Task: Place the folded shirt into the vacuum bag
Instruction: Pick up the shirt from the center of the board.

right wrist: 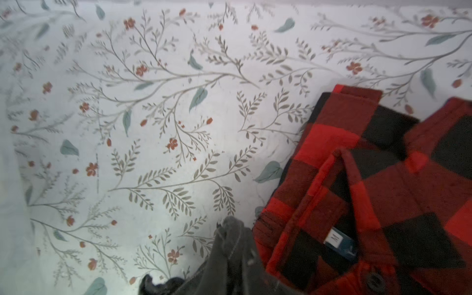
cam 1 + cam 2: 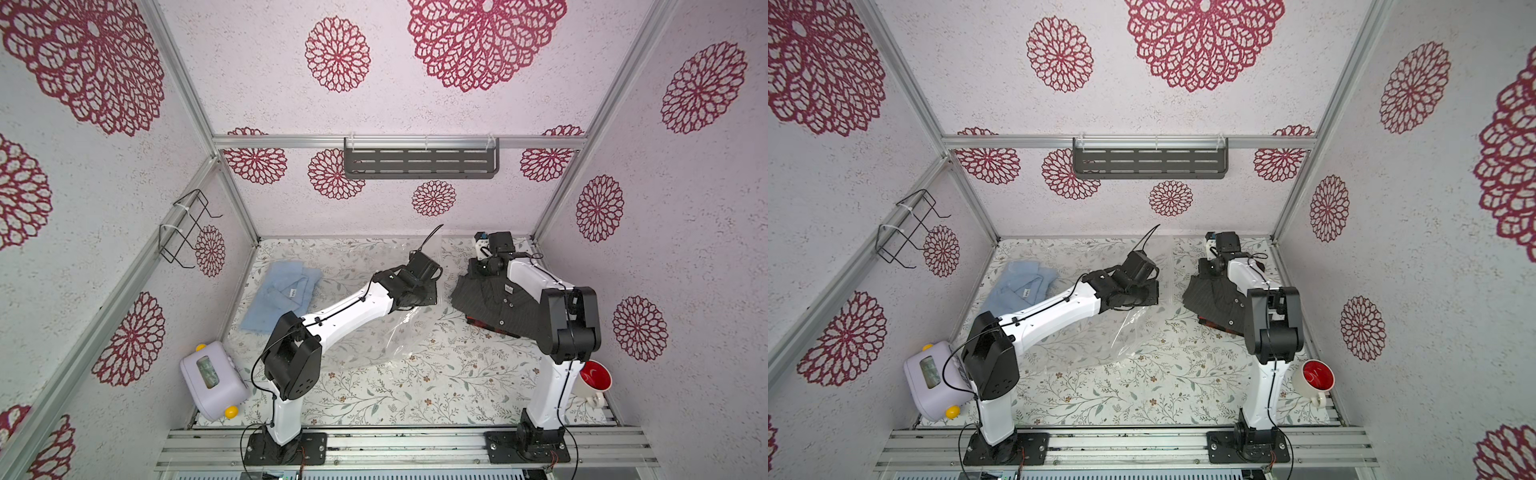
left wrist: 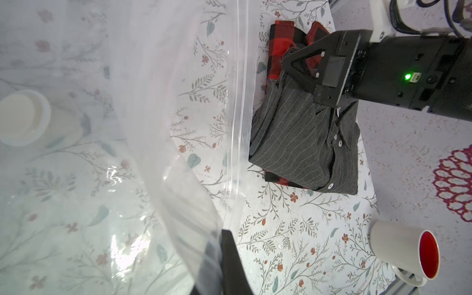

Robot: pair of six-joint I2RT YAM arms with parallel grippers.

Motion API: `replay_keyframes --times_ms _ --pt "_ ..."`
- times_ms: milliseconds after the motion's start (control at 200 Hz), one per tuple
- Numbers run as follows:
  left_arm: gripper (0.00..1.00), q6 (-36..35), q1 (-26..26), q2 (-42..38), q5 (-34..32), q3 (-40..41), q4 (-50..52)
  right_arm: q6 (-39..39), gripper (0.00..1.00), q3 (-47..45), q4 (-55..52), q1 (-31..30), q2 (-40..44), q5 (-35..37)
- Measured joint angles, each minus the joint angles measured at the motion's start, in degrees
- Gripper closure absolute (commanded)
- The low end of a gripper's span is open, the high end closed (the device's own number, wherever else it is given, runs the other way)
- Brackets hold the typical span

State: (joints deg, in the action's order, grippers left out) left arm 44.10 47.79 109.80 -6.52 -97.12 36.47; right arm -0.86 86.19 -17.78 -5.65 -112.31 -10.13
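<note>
Pinching an edge of the grey pinstriped shirt, the right gripper is clamped on the cloth. That shirt lies on top of a red-and-black plaid shirt at the right rear of the table. The left gripper is closed on the upper film of the vacuum bag, holding its mouth raised just beside the shirts. The bag lies mid-table, and a light blue shirt lies to the left.

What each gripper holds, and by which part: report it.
Left gripper: the vacuum bag, upper film near its zip mouth. Right gripper: the grey pinstriped shirt, pinched at its edge.
</note>
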Motion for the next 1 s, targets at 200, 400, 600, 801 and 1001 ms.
replay_keyframes --times_ms 200,400,600,801,1001 --pt "1.00 -0.6 0.5 -1.2 -0.9 -1.1 3.1 -2.3 1.00 -0.7 2.0 0.2 1.5 -2.2" --pt "1.00 0.5 0.5 -1.8 1.4 0.6 2.3 -4.4 1.00 -1.8 2.6 0.2 2.6 -2.9" --pt "1.00 0.3 0.6 -3.0 0.3 0.0 3.3 -5.8 1.00 -2.9 2.6 0.2 5.5 -3.6" --pt "1.00 -1.0 0.3 -3.3 -3.7 -3.6 5.0 -7.0 1.00 -3.7 3.1 0.5 7.4 -3.7" --pt "1.00 0.1 0.0 -0.5 -0.6 -2.8 1.4 -7.9 1.00 -4.8 3.2 0.8 9.9 -4.7"
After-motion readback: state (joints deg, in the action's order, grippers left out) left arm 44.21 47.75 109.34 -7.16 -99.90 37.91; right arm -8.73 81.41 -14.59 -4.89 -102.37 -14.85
